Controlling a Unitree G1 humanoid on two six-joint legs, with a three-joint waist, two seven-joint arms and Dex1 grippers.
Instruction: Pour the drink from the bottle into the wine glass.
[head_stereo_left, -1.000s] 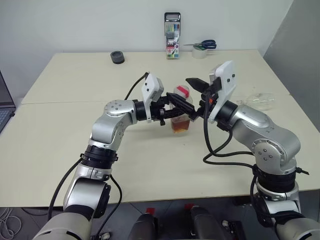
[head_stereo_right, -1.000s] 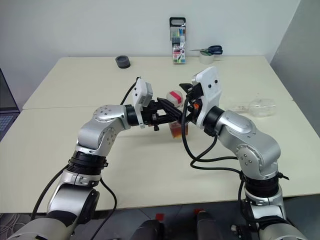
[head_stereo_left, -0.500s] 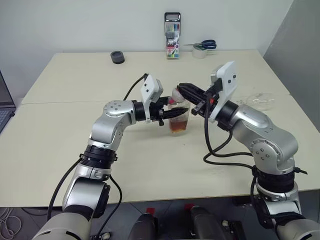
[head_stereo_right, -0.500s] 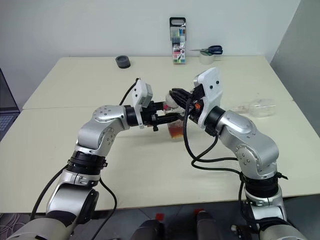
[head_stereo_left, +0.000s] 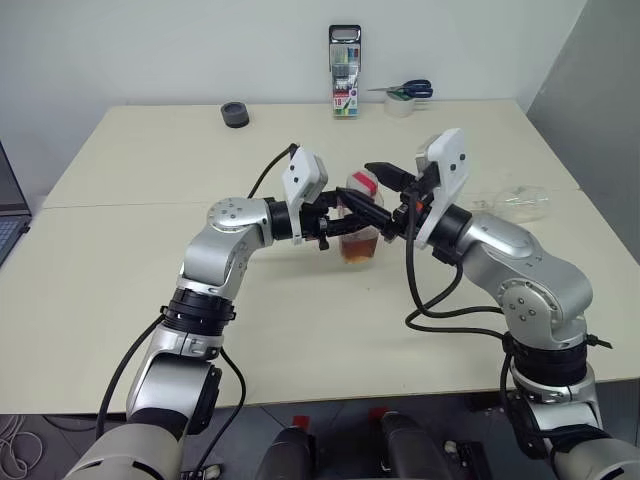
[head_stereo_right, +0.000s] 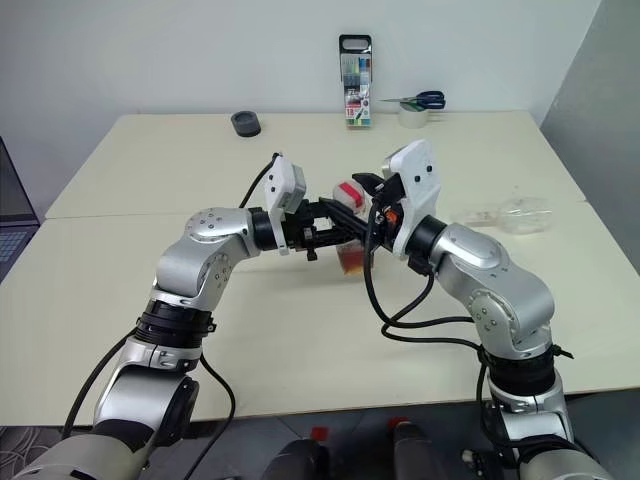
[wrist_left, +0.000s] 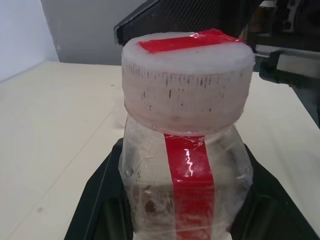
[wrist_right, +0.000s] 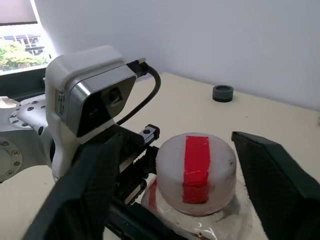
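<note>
The bottle is upright just above the table, with my left gripper shut on its body; the fingers press both sides of it. The amber drink fills its lower part. The red-and-white cap is on the neck. My right gripper stands open around the cap, one finger on each side with gaps to it. The wine glass seems to lie on its side on the table, right of my right arm.
At the table's back edge stand a pen case and scissors on a tape roll. A small black round object sits at the back left. A laptop's edge shows at the far left.
My right gripper shut on the cap half a second ago and has opened again. The cap stays on the bottle. The left arm and the bottle have not moved.
</note>
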